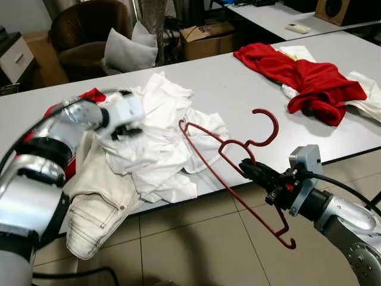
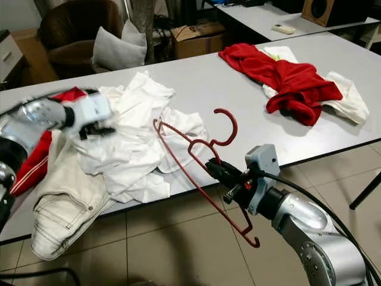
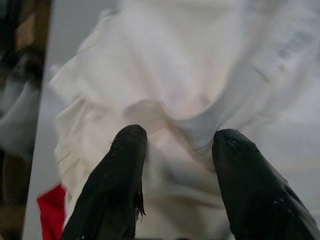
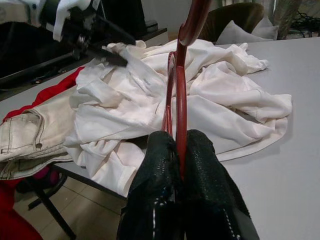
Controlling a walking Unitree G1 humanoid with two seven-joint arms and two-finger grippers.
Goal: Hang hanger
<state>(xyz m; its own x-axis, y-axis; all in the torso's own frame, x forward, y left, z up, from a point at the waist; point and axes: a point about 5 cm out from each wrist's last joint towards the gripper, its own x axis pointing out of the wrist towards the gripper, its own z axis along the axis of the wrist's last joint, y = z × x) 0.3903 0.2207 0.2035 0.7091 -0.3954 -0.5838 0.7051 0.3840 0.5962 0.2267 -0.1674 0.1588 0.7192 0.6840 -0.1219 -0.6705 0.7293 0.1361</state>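
A dark red wire hanger is held in the air at the table's front edge, hook pointing up and one end low over the floor. My right gripper is shut on its neck, and the black fingers pinch the red wire in the right wrist view. A heap of white garments lies on the grey table. My left gripper hovers just above that heap, open, with its fingertips spread over a white fold.
Cream jeans hang over the table's front edge at the left, with red cloth beside them. A red garment on white cloth lies at the far right. Behind the table stand a brown armchair, a pillow and a cardboard box.
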